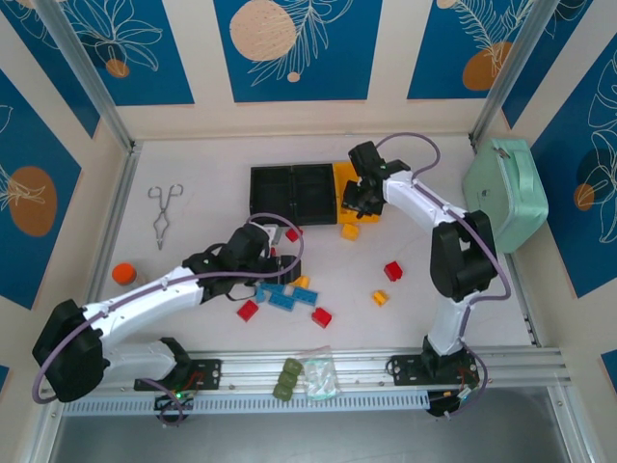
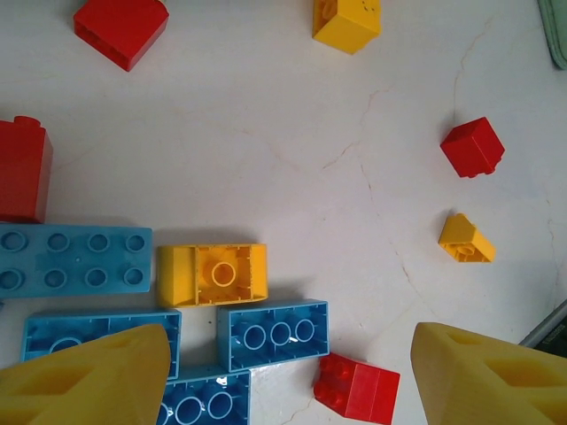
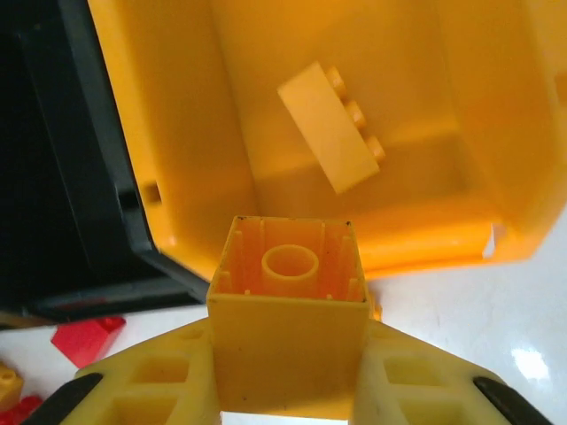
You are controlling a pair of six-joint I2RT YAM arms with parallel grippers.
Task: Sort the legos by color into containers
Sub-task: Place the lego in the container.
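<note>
My right gripper [image 3: 288,376] is shut on a yellow lego [image 3: 288,319], held hollow side up over the front part of the yellow container [image 3: 177,133]. Another yellow lego [image 3: 332,124] lies inside that bin. The two black containers [image 1: 289,193] adjoin it on the left. My left gripper [image 2: 292,381] hangs open over a cluster of legos, its jaws wide apart and holding nothing. Between and below them lie an upturned blue lego [image 2: 273,335], a red one [image 2: 356,388] and an upturned yellow one [image 2: 213,274]. From above, the left gripper [image 1: 280,275] sits mid-table.
Loose legos lie around: red [image 1: 392,271], yellow [image 1: 381,298], yellow [image 1: 350,231], red [image 1: 321,317], red [image 1: 248,310]. A mint-green case [image 1: 506,193] stands at the right wall. Metal tongs [image 1: 164,214] and an orange disc [image 1: 123,274] lie left. An olive-green item [image 1: 286,378] sits at the near rail.
</note>
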